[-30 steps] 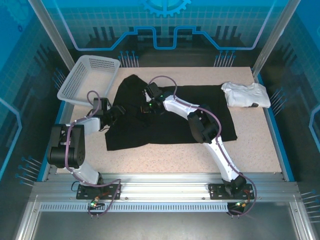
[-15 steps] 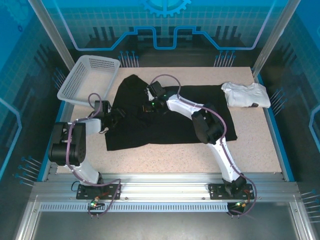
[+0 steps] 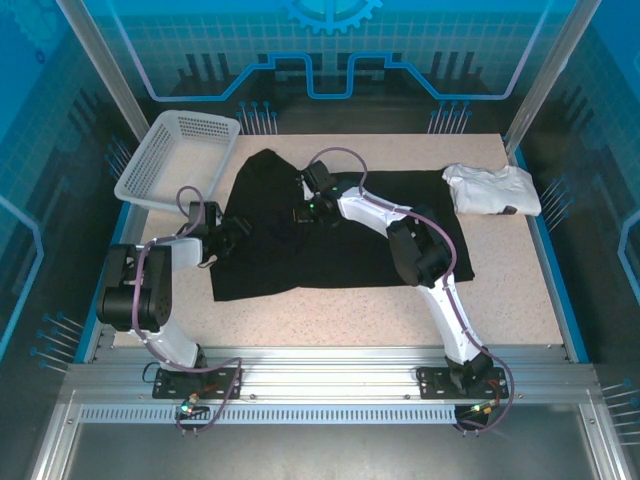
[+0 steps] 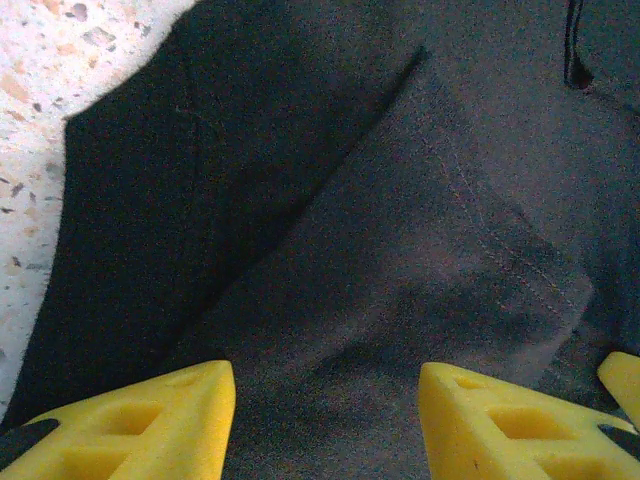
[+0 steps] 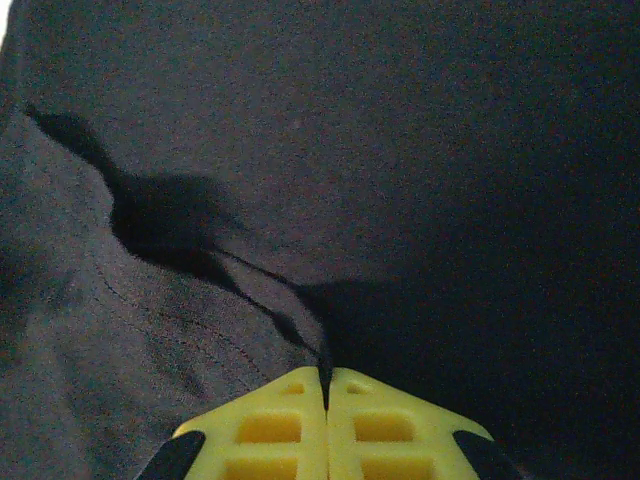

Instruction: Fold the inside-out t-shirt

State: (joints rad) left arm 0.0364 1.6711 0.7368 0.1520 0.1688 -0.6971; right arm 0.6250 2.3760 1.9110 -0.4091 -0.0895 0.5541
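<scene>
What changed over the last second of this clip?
The right hand, shut on a pinch of the black t-shirt, moved slightly toward the table's far right. The left hand stayed open over the shirt's left edge; basket and white garment unmoved.

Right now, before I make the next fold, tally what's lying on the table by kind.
Garments: 2 (black t-shirt, white folded garment)
Baskets: 1 (white basket)
Total: 3
</scene>
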